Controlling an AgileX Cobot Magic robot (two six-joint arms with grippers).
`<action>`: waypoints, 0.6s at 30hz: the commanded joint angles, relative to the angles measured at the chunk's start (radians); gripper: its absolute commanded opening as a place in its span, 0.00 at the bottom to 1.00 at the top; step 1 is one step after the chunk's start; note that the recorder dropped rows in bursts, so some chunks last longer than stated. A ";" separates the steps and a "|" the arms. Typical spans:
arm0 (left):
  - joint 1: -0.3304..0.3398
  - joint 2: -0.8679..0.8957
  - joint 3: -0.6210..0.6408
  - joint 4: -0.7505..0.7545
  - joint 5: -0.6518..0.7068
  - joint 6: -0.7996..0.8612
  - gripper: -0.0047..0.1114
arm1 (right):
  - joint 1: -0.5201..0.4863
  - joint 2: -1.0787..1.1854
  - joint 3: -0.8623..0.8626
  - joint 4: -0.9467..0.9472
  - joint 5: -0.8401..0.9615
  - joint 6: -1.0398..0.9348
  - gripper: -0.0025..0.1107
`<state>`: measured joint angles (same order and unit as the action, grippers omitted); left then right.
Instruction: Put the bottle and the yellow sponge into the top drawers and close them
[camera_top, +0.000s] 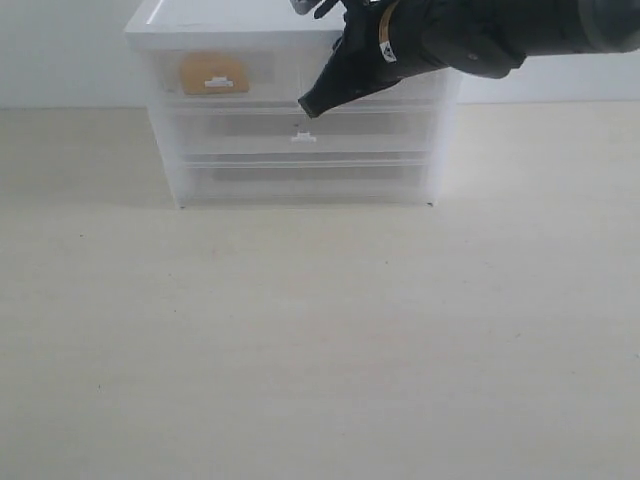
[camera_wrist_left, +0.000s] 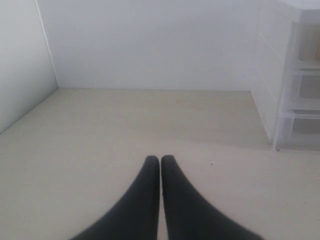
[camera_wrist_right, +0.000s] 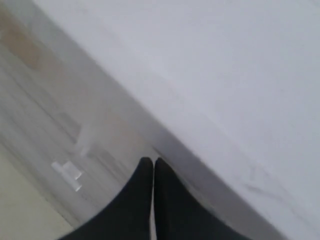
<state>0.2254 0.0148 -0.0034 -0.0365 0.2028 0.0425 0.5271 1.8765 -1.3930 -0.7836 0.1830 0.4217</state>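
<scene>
Table (camera_top: 320, 340): pale, wood-grained, filling the exterior view from 6 o'clock to the centre.

Left gripper (camera_wrist_left: 160, 161): seen in the left wrist view only. Black fingers pressed tip to tip, nothing between them, hovering over bare tabletop. One side of the cabinet (camera_wrist_left: 280, 90) is in that view, well apart from the tips.

Cabinet (camera_top: 300, 190): white frame, translucent drawers, at 12 o'clock on the far part of the table, against the wall (camera_top: 60, 60). The two wide lower drawers sit flush; the middle one has a small white handle (camera_top: 303, 137) at its centre.

Top drawers (camera_top: 170, 75): the one at 11 o'clock sits flush with the frame. Yellow sponge (camera_top: 213, 70) lies inside it, visible through the clear front just behind that drawer's handle (camera_top: 218, 83).

Right gripper (camera_top: 310, 104): arm enters from 2 o'clock and slants down toward 8 o'clock. Fingers are closed together and empty, confirmed in the right wrist view (camera_wrist_right: 153, 162). The tip is at the front of the top row, near the cabinet's midline, just above the middle drawer's handle. Contact with the front cannot be confirmed.

The top drawer at 1 o'clock (camera_top: 437, 88) is mostly covered by the arm. Bottle: not visible in any view.
</scene>
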 joint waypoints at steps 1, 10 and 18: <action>-0.002 0.004 0.003 -0.007 -0.001 -0.009 0.07 | -0.030 -0.050 0.005 0.043 0.158 0.031 0.04; -0.002 0.004 0.003 -0.007 -0.001 -0.009 0.07 | -0.029 -0.436 0.458 0.046 -0.162 0.207 0.04; -0.002 0.004 0.003 -0.007 -0.001 -0.009 0.07 | -0.029 -0.768 0.883 0.211 -0.314 0.157 0.04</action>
<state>0.2254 0.0148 -0.0034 -0.0365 0.2028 0.0425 0.4995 1.2088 -0.6281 -0.6931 -0.0887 0.6738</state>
